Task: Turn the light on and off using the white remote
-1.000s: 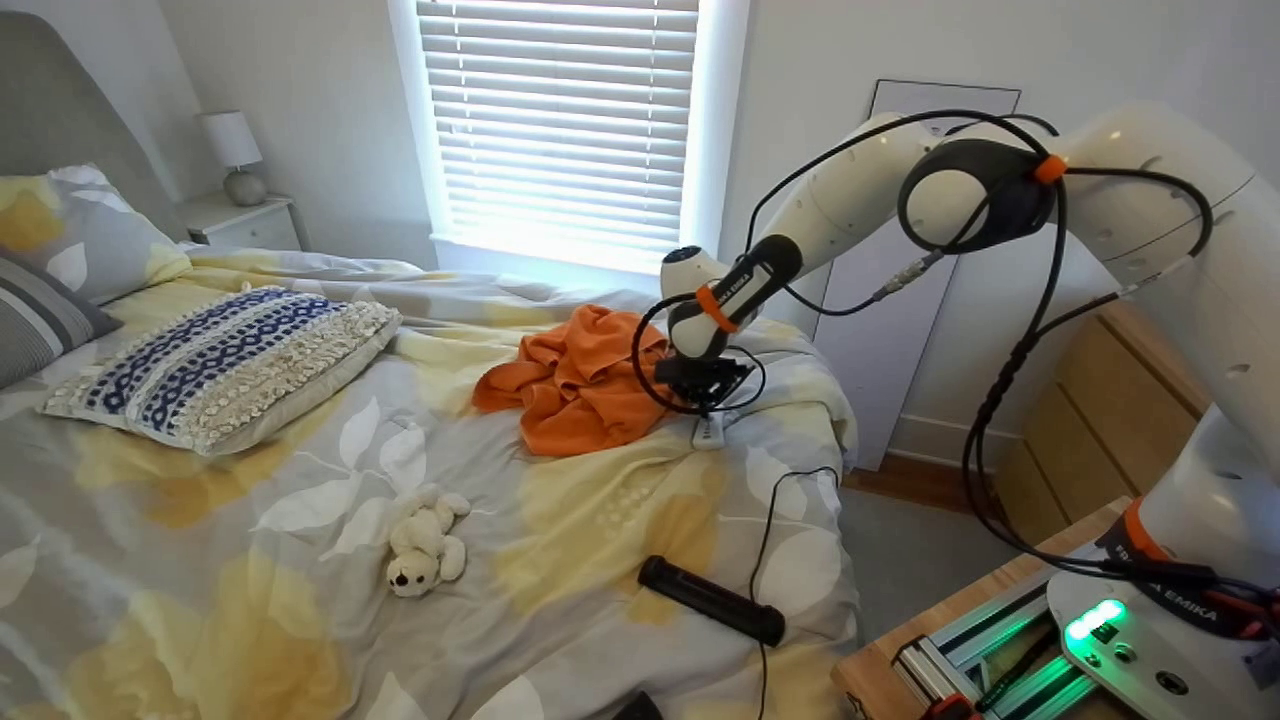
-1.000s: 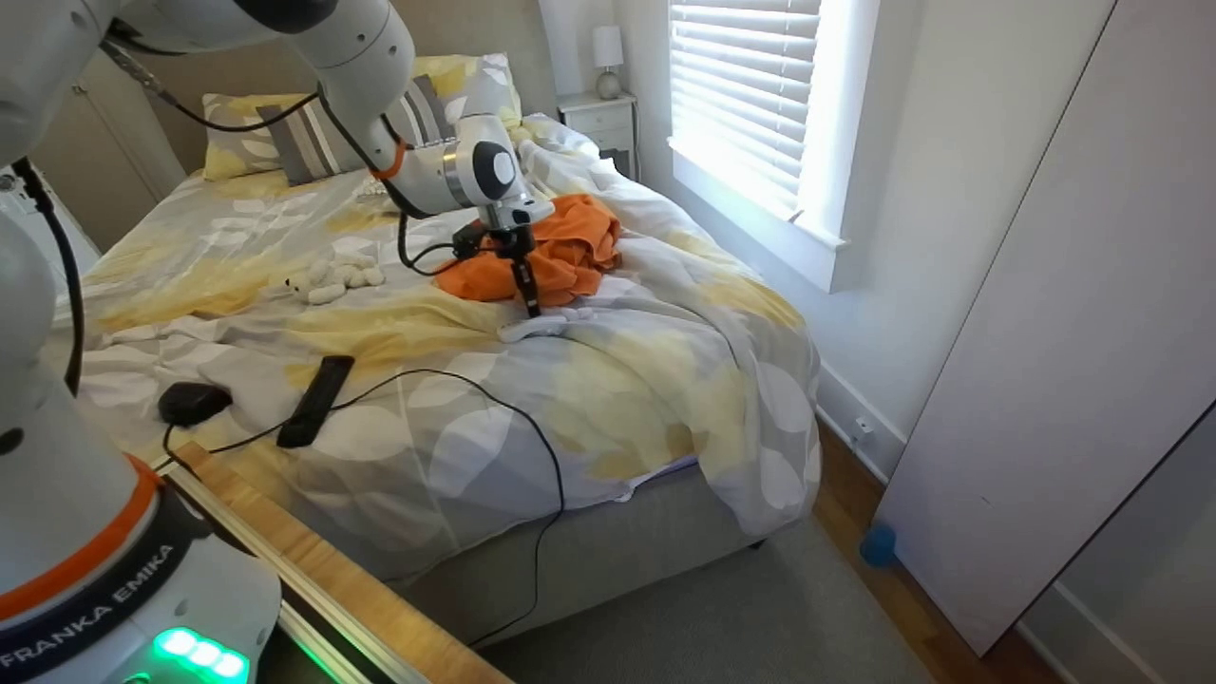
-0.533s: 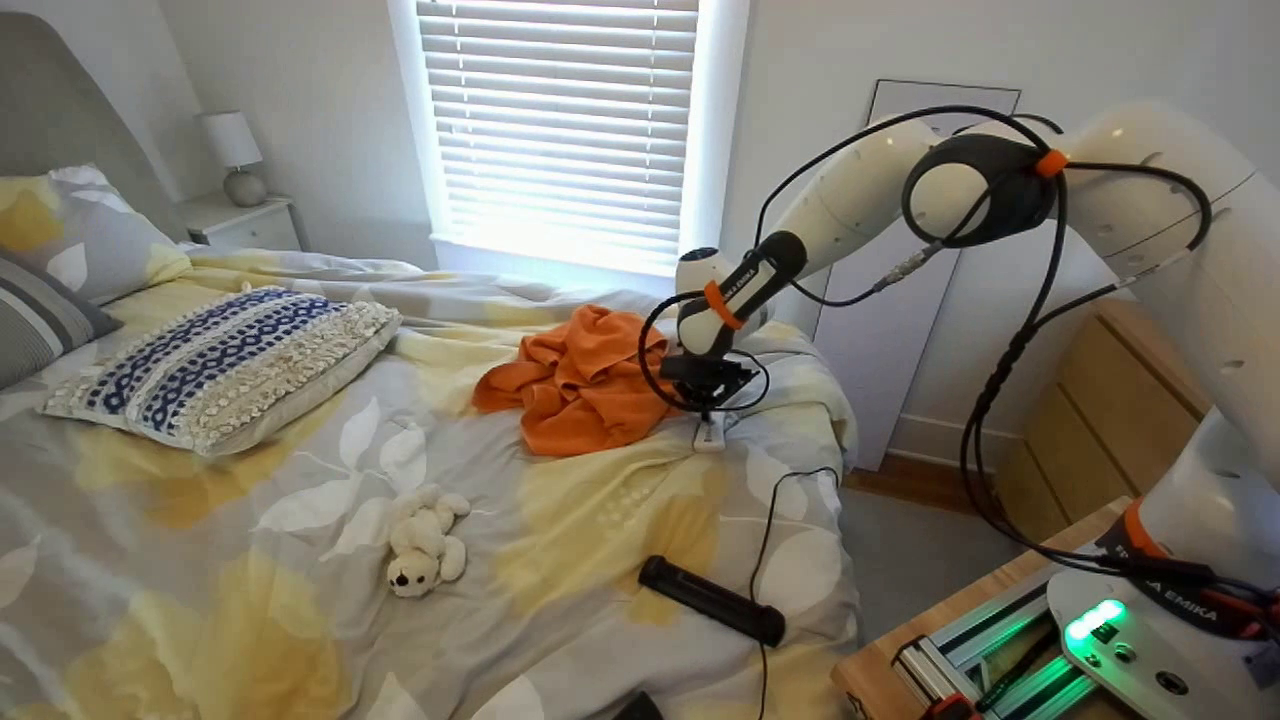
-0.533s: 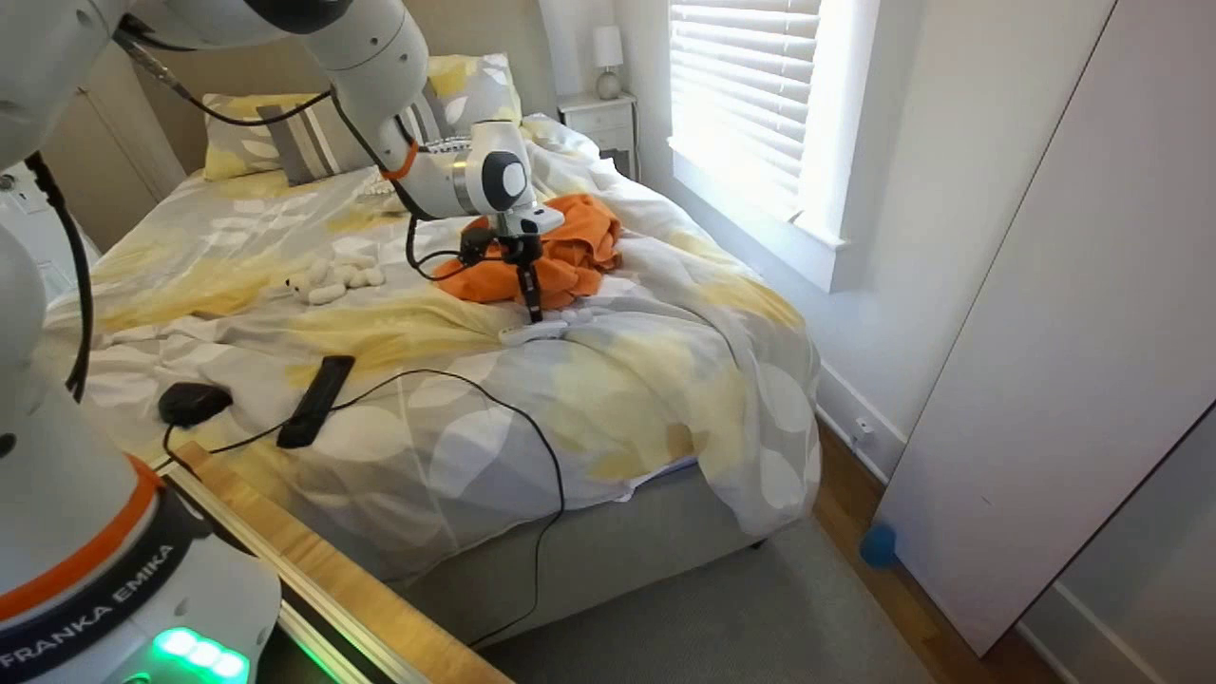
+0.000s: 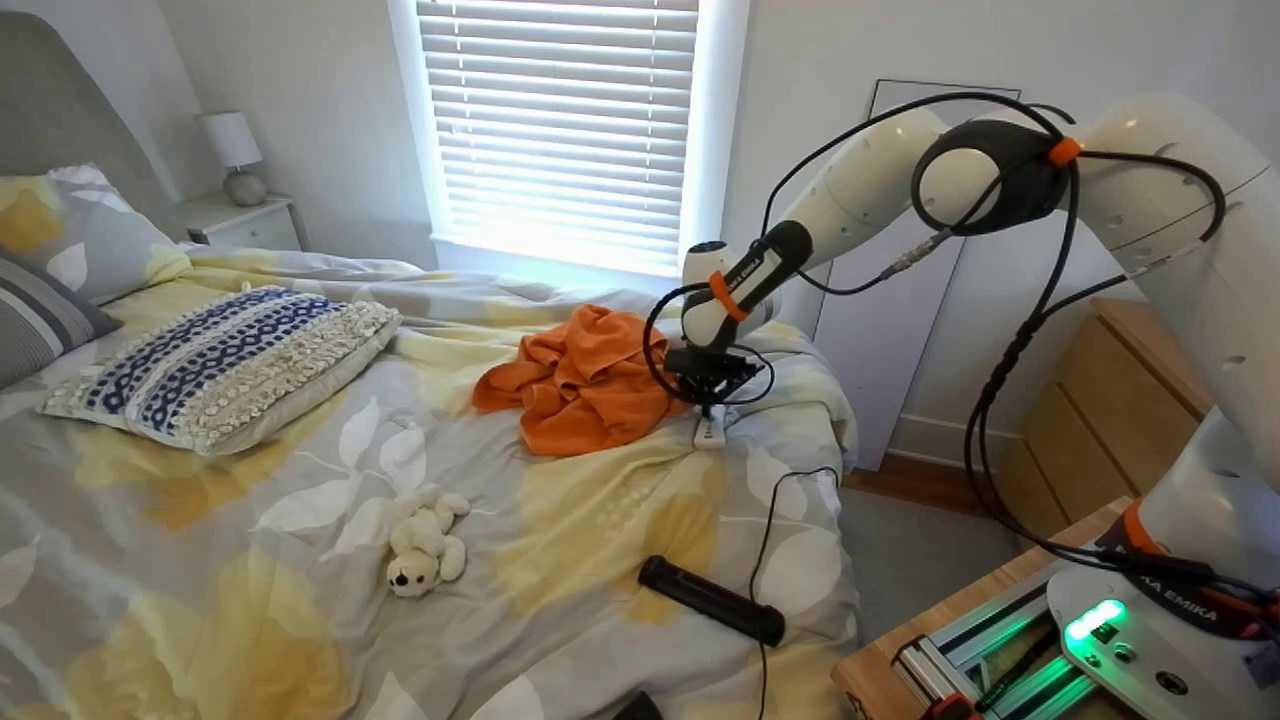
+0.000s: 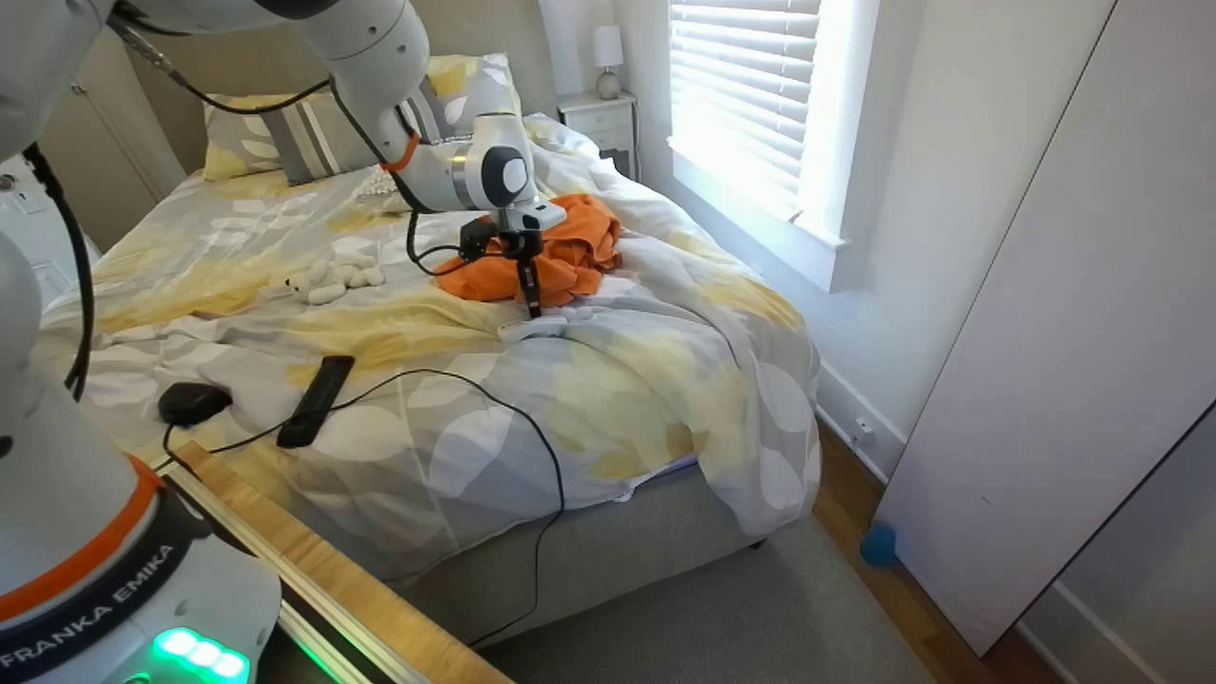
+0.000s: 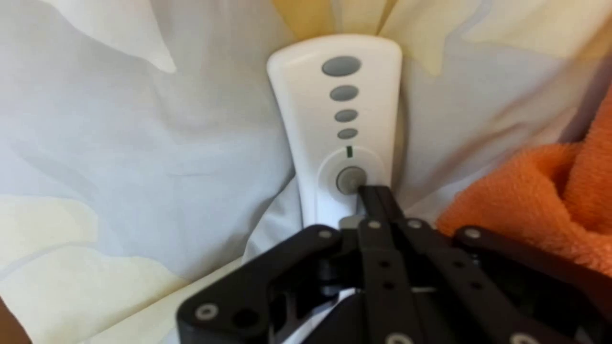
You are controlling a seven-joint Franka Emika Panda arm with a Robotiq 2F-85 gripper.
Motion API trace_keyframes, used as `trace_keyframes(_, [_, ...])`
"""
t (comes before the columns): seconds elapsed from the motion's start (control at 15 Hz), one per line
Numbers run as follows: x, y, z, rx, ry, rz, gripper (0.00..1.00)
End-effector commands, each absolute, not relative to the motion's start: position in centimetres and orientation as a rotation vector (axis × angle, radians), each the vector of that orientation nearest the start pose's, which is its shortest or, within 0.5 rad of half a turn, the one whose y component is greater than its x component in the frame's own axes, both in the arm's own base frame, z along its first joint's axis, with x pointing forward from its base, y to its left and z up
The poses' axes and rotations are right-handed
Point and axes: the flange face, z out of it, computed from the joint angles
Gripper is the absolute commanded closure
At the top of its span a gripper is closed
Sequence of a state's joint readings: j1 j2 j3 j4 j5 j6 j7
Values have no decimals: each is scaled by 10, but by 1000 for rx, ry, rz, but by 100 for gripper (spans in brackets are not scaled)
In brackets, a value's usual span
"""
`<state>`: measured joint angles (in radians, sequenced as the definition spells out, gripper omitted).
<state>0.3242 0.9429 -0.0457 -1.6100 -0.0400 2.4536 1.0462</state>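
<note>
The white remote lies face up on the bed. The wrist view shows its grey oval buttons in a column and a round grey button below them. My gripper is shut and empty, pointing down, its tips together at the lower right edge of the round button. Whether they touch it I cannot tell. The gripper hides the remote's lower end. Both exterior views show the remote under the fingertips. A table lamp stands on the far nightstand; I cannot tell whether it is lit.
A crumpled orange cloth lies beside the gripper. A white plush toy, a black bar with a cable, a black object and a patterned pillow are also on the bed.
My gripper barely moved, staying on or close to the remote. It stayed shut.
</note>
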Motion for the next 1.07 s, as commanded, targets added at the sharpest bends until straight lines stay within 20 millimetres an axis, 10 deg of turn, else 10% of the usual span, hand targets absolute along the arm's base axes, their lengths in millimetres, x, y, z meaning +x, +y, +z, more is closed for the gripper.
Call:
trace_keyframes(0.0, [622,184,75,-3068,1123,98,100])
trace_keyframes(1.0, [609,192,107,-3074,1057,158,100])
